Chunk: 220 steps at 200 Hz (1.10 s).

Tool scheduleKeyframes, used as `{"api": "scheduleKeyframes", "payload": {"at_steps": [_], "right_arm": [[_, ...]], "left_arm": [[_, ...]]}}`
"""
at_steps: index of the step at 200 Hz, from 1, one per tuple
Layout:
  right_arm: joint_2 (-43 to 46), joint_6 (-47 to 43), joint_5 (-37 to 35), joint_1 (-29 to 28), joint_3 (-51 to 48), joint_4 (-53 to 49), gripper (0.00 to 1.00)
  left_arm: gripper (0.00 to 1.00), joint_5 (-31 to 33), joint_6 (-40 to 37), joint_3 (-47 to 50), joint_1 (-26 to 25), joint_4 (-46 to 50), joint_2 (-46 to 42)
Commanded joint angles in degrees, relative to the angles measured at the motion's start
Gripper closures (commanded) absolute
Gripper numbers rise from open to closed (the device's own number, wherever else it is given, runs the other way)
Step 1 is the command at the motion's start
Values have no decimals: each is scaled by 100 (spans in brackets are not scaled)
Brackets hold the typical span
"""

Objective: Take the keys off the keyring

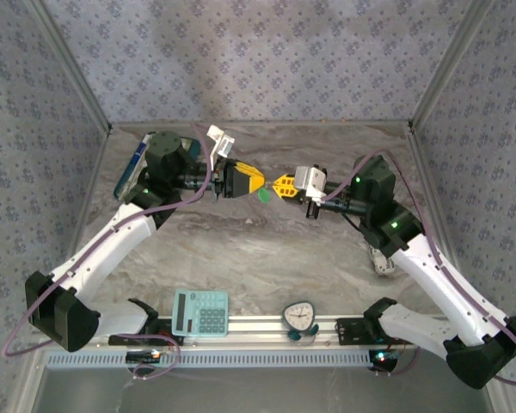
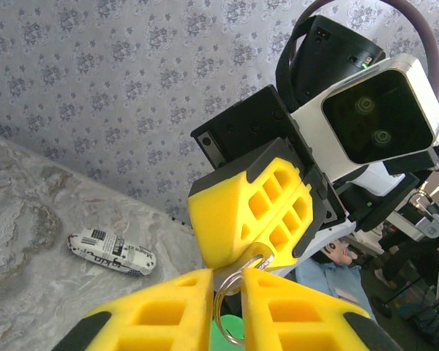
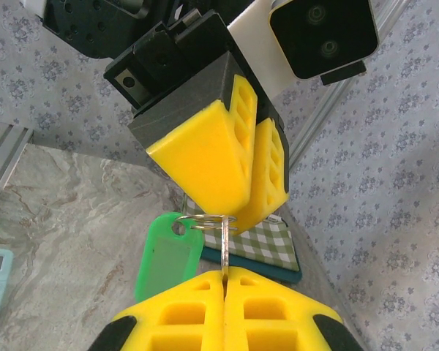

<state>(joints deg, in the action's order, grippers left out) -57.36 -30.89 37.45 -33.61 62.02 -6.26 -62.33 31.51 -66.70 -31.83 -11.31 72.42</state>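
Surface: marble table (image 1: 241, 254);
Left gripper (image 1: 258, 184): pinching ring (image 3: 202, 218);
Right gripper (image 1: 277, 187): clamped on thin metal piece, opposite;
Keys (image 3: 161, 257): dangling between both.

Soft, even light, seemingly overhead; faint shadow on the table (image 1: 241, 225) under the left gripper (image 1: 260, 183); its near fingers (image 2: 197, 292) slightly blurred.

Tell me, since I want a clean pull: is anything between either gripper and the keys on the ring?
Nothing visible does. The left gripper pinches the keyring, the right gripper a thin metal piece on it; the green key tag hangs free above the table.
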Motion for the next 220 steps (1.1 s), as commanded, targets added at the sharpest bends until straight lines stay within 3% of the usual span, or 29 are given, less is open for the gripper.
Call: {"api": "scheduleKeyframes", "payload": {"at_steps": [1,30,81,220], "right_arm": [[103,116,25,29,13,-15,100],[103,121,47,29,8,-22,100],[95,151,60,25,-6,5,100],[129,164,-1,20,-41,-12,100]], "left_arm": [[77,-35,-39,-98,47,-55,-141],[64,-43,-37,-107,46,-88,-150],[59,-156,2,-162,50,-152,-128],[86,-112,-74,-143,33,-100,-158]]}}
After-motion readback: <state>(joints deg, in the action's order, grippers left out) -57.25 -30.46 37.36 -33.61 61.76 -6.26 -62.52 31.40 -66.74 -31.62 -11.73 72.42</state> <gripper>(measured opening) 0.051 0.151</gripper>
